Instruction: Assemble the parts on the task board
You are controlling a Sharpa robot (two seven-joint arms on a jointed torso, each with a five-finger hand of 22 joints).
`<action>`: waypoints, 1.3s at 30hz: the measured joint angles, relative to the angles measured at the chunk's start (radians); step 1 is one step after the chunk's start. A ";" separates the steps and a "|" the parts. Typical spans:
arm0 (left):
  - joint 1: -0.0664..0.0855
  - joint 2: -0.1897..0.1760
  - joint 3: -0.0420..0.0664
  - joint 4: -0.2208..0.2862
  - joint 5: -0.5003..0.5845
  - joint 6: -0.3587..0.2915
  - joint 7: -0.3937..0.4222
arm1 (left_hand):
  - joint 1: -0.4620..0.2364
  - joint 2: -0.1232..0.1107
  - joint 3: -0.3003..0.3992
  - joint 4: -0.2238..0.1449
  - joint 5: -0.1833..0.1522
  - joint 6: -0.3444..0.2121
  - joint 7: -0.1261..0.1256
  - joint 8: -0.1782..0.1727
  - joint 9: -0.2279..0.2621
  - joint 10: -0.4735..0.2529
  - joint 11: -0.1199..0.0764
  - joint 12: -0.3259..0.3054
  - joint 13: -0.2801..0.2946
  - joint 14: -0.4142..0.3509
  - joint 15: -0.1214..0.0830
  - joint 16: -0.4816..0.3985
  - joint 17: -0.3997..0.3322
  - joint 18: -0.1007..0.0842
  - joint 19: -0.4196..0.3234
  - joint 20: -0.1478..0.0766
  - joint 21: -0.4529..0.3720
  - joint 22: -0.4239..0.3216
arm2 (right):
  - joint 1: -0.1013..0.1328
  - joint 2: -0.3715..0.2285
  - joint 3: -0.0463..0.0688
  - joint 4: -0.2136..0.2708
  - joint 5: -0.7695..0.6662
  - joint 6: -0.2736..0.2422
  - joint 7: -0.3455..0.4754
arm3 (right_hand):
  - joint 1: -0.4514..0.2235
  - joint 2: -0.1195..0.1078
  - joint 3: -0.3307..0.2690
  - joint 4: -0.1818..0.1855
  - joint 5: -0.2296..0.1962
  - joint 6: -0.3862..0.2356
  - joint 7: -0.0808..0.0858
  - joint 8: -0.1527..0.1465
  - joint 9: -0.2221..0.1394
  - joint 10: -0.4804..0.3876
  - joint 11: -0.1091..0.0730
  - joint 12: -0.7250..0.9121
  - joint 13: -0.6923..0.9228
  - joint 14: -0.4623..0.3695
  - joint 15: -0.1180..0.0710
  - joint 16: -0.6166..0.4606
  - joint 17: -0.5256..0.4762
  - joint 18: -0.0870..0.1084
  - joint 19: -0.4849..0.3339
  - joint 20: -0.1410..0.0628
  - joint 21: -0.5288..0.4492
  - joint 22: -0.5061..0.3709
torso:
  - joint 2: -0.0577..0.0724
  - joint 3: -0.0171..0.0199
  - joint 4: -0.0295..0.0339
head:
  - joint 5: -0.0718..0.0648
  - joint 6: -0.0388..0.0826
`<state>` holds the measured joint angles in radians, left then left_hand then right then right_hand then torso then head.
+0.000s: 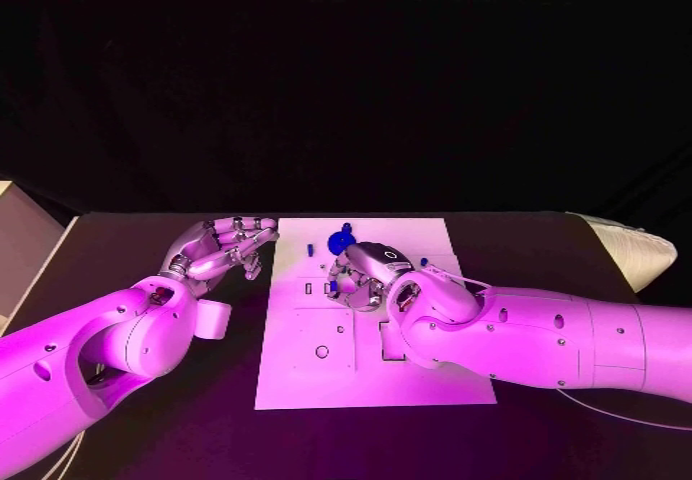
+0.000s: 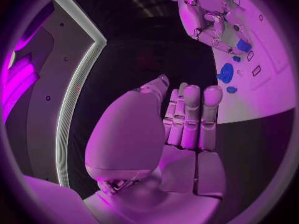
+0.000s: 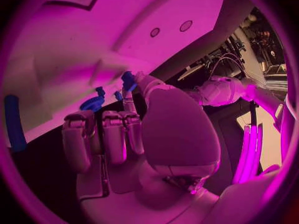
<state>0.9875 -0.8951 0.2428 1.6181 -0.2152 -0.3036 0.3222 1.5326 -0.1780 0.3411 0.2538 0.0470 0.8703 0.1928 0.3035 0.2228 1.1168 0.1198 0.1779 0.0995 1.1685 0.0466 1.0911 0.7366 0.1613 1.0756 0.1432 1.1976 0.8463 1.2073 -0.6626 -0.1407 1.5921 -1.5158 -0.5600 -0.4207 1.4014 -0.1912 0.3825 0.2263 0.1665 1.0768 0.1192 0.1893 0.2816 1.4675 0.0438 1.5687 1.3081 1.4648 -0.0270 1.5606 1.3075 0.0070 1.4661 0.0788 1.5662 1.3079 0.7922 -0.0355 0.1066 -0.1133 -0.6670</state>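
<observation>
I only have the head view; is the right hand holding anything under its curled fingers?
Observer: Yes; the right wrist view shows the right hand pinching a small blue part between thumb and a finger.
Operator: Is the left palm empty?
Observer: Yes; in the left wrist view the left hand holds nothing, fingers straight.
Operator: Is the round blue part free?
Observer: Yes; the left wrist view shows the round blue part lying on the task board, apart from the right hand.

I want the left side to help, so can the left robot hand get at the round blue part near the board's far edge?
Probably yes: the left robot hand hovers open beside the task board, with only a small blue part between it and the round blue part; the right robot hand sits just nearer.
</observation>
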 measured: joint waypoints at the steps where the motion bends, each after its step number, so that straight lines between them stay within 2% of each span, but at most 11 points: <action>1: 0.000 0.000 0.000 0.000 0.000 0.000 0.000 | 0.000 0.000 0.000 0.000 0.000 0.000 0.000 0.000 0.000 0.000 0.000 0.000 0.000 0.000 0.000 0.000 0.000 0.000 0.000 0.000 0.000 0.000 | -0.001 0.001 0.000 0.000 -0.002 0.000 -0.001 | 0.000 0.000 0.000 0.000 0.000 0.000 0.000 0.000 0.000 0.000 0.000 0.000 0.000 0.000 0.000 0.000 0.000 0.000 0.000 0.000 0.000 0.000 | 0.000 -0.0001 0.0000 | 0.000 0.000; 13: 0.000 -0.002 0.000 0.000 0.000 0.002 -0.001 | 0.000 0.000 0.000 0.000 0.000 0.000 0.000 0.000 0.000 0.000 0.000 0.000 0.000 0.000 0.000 0.000 0.000 0.000 0.000 0.000 0.000 0.000 | -0.009 0.004 0.001 -0.007 -0.024 0.000 -0.008 | 0.000 0.000 -0.003 -0.003 0.000 -0.003 0.000 0.000 0.001 0.000 0.000 0.000 0.000 0.000 0.000 0.000 0.000 0.000 0.000 0.000 0.000 0.000 | 0.000 -0.0010 0.0011 | 0.001 -0.003; 31: -0.002 -0.003 0.000 -0.001 0.000 0.004 -0.002 | 0.000 0.000 0.000 0.000 0.000 0.000 0.000 0.000 0.000 0.000 0.000 0.000 0.000 0.000 0.000 0.000 0.000 0.000 0.000 0.000 0.000 0.000 | -0.014 0.009 0.001 -0.020 -0.042 -0.002 -0.010 | -0.026 -0.026 -0.016 -0.001 0.006 -0.010 0.000 0.004 0.001 0.000 0.000 0.000 0.000 0.000 0.000 0.000 0.000 0.000 0.000 0.000 0.000 0.000 | 0.000 -0.0010 0.0007 | 0.001 -0.004; 34: -0.002 -0.003 0.000 -0.001 0.000 0.004 -0.002 | 0.000 0.000 0.000 0.000 0.000 0.000 0.000 0.000 0.000 0.000 0.000 0.001 0.000 0.000 0.000 0.000 0.000 0.000 0.000 0.000 0.000 0.000 | -0.015 0.009 0.001 -0.021 -0.043 -0.002 -0.010 | -0.031 -0.031 -0.026 0.003 0.006 -0.026 0.005 0.004 -0.002 0.000 0.000 0.000 0.000 0.000 0.000 0.000 0.000 0.000 0.000 0.000 0.000 0.000 | 0.000 -0.0010 0.0002 | 0.001 -0.004; 39: -0.002 -0.003 0.000 -0.002 0.000 0.004 -0.002 | 0.000 0.000 0.003 -0.003 0.000 0.000 0.000 0.000 0.002 0.000 0.000 0.005 0.002 0.000 0.000 0.000 0.000 0.000 -0.003 0.003 0.000 0.001 | -0.016 0.008 0.000 -0.022 -0.044 -0.003 -0.010 | -0.031 -0.040 -0.044 0.012 0.007 -0.058 0.019 -0.014 -0.010 -0.003 0.004 0.000 0.000 0.003 0.003 0.000 0.000 0.000 0.000 0.000 0.000 0.000 | 0.000 -0.0010 0.0005 | 0.000 -0.005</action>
<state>0.9853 -0.8978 0.2428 1.6161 -0.2152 -0.2994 0.3203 1.5326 -0.1780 0.3438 0.2510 0.0469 0.8702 0.1928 0.3035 0.2246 1.1168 0.1198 0.1824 0.1010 1.1686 0.0466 1.0911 0.7367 0.1613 1.0722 0.1467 1.1976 0.8469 1.1910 -0.6547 -0.1404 1.5698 -1.5594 -0.5627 -0.4303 1.3700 -0.2313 0.3386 0.2382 0.1738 1.0189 0.1383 0.1750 0.2711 1.4645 0.0478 1.5687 1.3076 1.4675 -0.0242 1.5606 1.3073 0.0070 1.4660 0.0789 1.5662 1.3075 0.7925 -0.0364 0.1071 -0.1132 -0.6717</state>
